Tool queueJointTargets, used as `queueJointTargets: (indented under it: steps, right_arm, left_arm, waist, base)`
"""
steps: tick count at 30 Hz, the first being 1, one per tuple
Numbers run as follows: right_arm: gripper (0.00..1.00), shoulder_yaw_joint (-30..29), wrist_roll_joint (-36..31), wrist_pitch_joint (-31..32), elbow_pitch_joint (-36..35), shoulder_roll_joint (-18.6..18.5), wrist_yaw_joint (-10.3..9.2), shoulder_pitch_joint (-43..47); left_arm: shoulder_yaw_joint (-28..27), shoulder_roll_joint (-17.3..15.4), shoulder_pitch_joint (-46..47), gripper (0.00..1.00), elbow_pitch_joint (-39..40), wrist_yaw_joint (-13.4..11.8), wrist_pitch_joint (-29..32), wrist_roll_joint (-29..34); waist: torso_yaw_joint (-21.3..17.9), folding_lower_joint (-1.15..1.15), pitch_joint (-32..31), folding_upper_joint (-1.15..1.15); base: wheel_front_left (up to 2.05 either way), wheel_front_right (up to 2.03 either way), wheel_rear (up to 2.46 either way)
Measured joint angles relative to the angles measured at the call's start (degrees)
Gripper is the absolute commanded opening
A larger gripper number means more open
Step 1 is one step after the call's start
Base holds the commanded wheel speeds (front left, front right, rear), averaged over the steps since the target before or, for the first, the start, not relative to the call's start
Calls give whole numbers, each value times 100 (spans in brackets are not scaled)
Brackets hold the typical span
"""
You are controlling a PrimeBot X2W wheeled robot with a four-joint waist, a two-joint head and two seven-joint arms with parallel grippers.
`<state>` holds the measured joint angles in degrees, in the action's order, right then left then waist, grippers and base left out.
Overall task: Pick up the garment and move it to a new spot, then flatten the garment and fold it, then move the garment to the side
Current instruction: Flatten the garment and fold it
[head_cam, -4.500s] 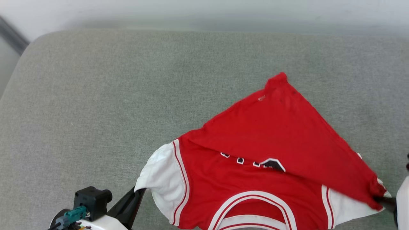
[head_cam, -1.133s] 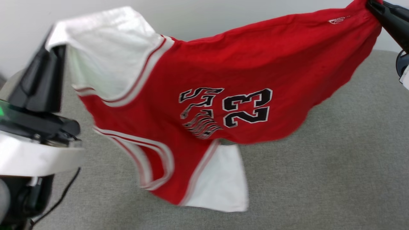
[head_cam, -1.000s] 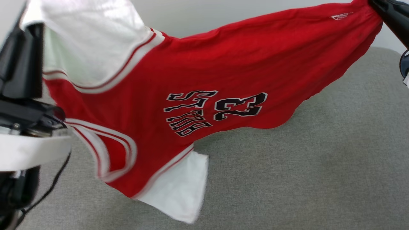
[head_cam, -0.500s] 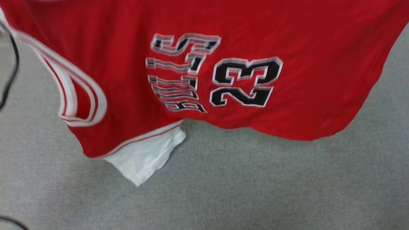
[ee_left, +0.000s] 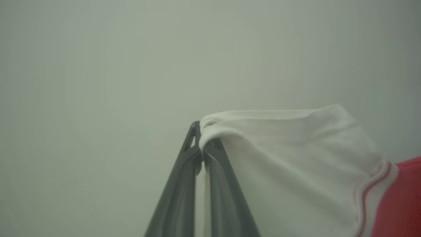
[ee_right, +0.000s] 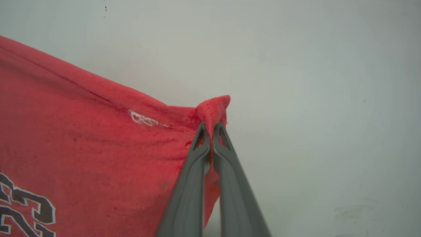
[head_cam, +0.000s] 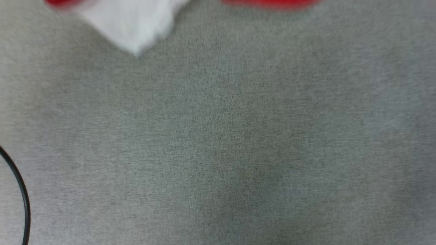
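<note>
The garment hangs in the air between both grippers. In the left wrist view my left gripper is shut on the hem of a white sleeve of the garment, red body at the right edge. In the right wrist view my right gripper is shut on a bunched red corner of the garment, black-and-white print at lower left. The head view catches just the garment's lowest parts: a blurred white sleeve tip and a red strip along the top edge.
The grey fabric surface spreads below in the head view. A black cable curves along the left edge. A plain pale wall stands behind both grippers.
The head view has swung down, so the garment has slid up mostly out of the picture. Before that, both grippers lifted the garment off the surface and spread it in the air.
</note>
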<state>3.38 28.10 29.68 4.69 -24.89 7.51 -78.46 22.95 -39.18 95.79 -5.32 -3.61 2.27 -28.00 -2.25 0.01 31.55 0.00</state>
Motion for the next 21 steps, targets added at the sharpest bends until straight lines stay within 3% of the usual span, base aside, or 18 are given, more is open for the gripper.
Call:
queueJointTargets:
  steps: [6,11,17,21]
  right_arm:
    - [0,275,-502,-757,1143,60,1,-1116]
    - [0,307,-727,-1372,1937,56,1,-1711]
    - [0,754,-862,-2089,2766,253,1,-1313]
    - [0,1016,-738,-2509,3192,309,0,-779]
  left_arm:
    - [105,415,1141,0,-1466,191,-512,237]
    - [118,759,1558,0,-2432,263,-1016,253]
    - [268,1056,1021,0,-3289,467,-1530,159]
    - [333,1283,271,0,-3460,566,-1683,92]
  waist:
    - [21,0,531,0]
    - [116,0,897,0]
    - [265,1,998,0]
    - [286,0,835,0]
  base:
    - [0,0,0]
    - [0,0,0]
    - [0,0,0]
    - [0,0,0]
